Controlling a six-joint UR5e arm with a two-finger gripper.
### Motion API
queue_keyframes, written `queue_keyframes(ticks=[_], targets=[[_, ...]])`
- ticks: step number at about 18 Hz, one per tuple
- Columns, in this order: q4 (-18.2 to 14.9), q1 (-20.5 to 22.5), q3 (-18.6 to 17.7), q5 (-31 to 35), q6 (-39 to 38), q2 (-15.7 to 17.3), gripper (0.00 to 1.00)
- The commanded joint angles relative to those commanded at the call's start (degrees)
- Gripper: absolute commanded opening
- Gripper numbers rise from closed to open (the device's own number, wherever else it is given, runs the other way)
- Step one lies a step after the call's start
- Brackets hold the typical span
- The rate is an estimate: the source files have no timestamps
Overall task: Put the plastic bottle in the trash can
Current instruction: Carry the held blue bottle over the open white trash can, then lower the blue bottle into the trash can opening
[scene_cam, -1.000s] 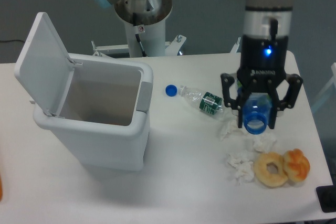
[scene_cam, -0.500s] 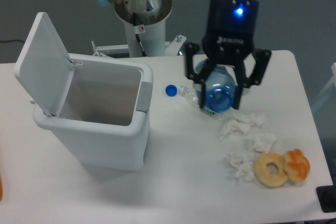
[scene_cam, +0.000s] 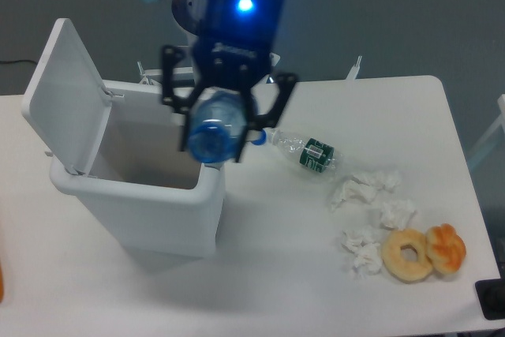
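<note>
Gripping the plastic bottle between its fingers, the hand hangs above the right rim of the trash can, hiding the rim there. Behind, lettering on the hand's black body is blurred and unreadable.

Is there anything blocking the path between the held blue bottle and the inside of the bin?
Nothing visible does. The gripper holds the plastic bottle over the right rim of the trash can, whose lid stands open at the left, leaving the opening uncovered.
</note>
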Motion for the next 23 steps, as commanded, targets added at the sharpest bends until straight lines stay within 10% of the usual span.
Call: queue_keyframes(ticks=[23], targets=[[3.7, -4.0, -6.2, 0.0, 0.5, -2.4, 0.15]])
